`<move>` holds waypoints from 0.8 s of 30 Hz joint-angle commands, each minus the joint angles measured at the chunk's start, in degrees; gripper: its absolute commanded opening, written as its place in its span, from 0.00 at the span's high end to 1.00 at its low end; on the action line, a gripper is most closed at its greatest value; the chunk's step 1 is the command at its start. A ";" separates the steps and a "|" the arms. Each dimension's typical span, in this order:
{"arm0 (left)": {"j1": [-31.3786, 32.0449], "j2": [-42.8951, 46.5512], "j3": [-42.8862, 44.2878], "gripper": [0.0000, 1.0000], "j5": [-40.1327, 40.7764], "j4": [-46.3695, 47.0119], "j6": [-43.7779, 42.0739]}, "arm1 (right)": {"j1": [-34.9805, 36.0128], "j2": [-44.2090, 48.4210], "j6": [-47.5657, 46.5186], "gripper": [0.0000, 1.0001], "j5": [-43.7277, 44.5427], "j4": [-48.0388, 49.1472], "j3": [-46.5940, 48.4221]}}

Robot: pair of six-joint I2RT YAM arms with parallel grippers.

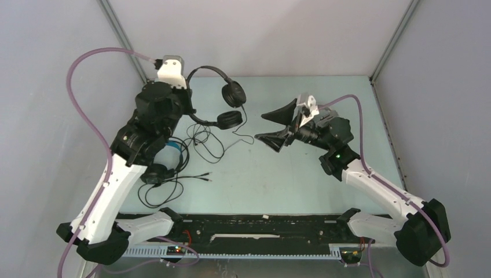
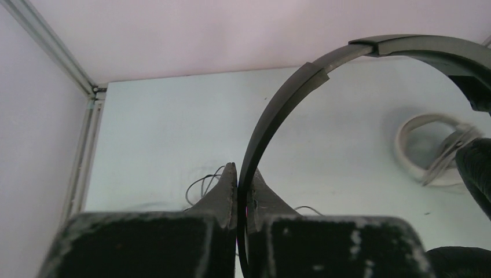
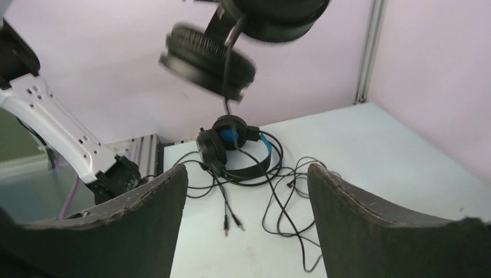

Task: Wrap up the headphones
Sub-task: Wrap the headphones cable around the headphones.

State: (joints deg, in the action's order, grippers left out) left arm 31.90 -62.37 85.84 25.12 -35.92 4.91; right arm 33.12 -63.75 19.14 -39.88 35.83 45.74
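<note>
Left claw (image 2: 242, 174) pinched the black headphones (image 1: 234, 94) by the headband (image 2: 272, 110), up off the desk (image 1: 301, 174).
Right claw (image 1: 260, 127) hung wide, empty; the dangling cable (image 3: 226, 98) could've dragged the blue headset (image 3: 234, 147) along.

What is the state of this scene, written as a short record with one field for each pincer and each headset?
left pincer: shut on headband of slim black headphones, held above the table
right pincer: open, holding nothing
blue-lined headphones: lying on the table, not held
white headset: on the table, blurred
</note>
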 commanded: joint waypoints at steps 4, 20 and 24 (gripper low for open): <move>-0.27 1.50 9.01 1.00 -4.87 -0.87 9.44 | 6.66 -4.11 -13.99 0.23 2.50 11.00 -2.29; -0.38 4.49 7.57 1.00 -8.16 -0.66 10.70 | 16.46 -16.30 -14.17 0.24 5.69 19.10 -2.99; -0.30 5.22 6.87 1.00 -9.54 0.32 11.28 | 17.21 -18.49 -12.75 0.28 7.26 19.36 -3.05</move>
State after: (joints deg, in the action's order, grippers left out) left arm 31.83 -58.72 92.07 17.74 -38.81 13.61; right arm 49.67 -80.51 5.78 -35.57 51.66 42.85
